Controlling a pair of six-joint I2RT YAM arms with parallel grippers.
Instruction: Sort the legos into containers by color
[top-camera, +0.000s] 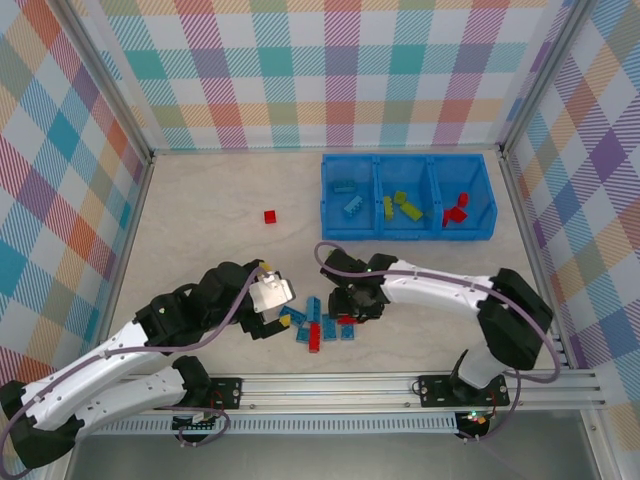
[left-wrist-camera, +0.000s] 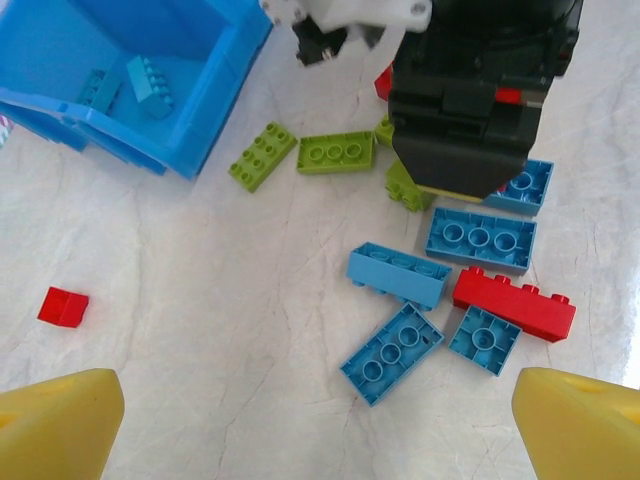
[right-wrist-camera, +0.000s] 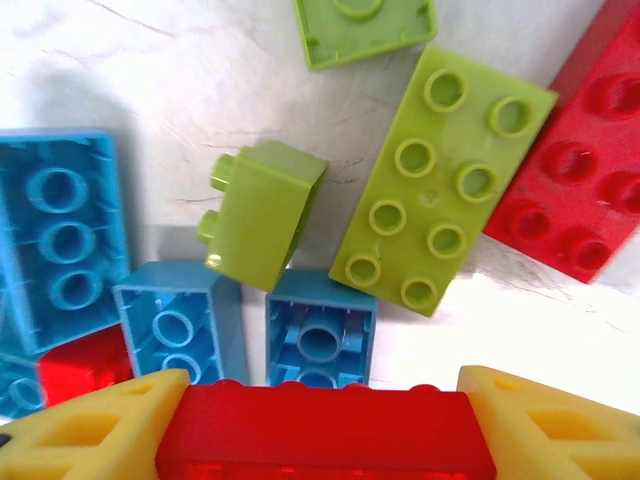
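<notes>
- My right gripper (right-wrist-camera: 320, 425) is closed on the red brick (right-wrist-camera: 330, 450); I lift vertically, clear of neighbouring legos (right-wrist-camera: 445, 180).
- Release over the red compartment (top-camera: 480, 195).
- My left gripper (left-wrist-camera: 318, 432): wide open, empty.

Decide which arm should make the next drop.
Right. The right gripper clamps a red oblong plastic brick, and the blue plastic bin's compartment holding red bricks lies on that side.

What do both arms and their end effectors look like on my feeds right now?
The left arm and right arm have white links and black joints, each trailed by a looping grey-purple cable. The left end effector and right end effector have yellow fingers; the right's show triangular cut-outs, and its black body carries a small red mark.
</notes>
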